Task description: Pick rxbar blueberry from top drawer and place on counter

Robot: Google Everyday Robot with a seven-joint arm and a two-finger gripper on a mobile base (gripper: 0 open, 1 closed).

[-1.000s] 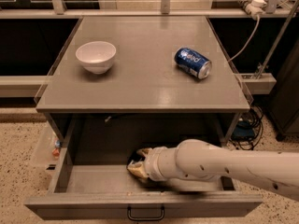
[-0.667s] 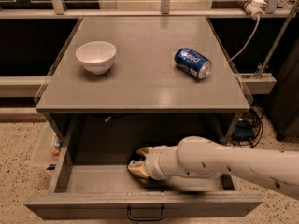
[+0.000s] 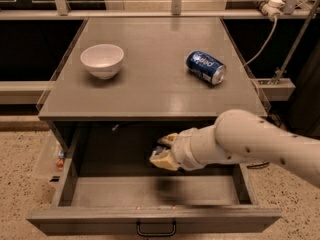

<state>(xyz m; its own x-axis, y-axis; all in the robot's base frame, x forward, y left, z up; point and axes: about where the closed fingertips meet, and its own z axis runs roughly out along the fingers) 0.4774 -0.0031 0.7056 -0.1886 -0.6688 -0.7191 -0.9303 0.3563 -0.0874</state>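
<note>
The top drawer [image 3: 110, 193] stands pulled open under the counter [image 3: 150, 89]. My gripper [image 3: 161, 154], on a white arm reaching in from the right, hangs above the drawer's grey floor, just below the counter's front edge. Its tan fingers are closed on a small dark thing, the rxbar blueberry [image 3: 163, 142], which is mostly hidden by them. A dark shadow lies on the drawer floor below the gripper. The visible drawer floor holds nothing else.
A white bowl [image 3: 102, 60] stands on the counter's left. A blue soda can [image 3: 206, 67] lies on its side on the counter's right. The drawer has a dark front handle [image 3: 156, 229]. Cables and a rail run at the back right.
My gripper has risen from the drawer floor and shifted slightly right, up towards the counter's front edge. The bowl and the can have not moved.
</note>
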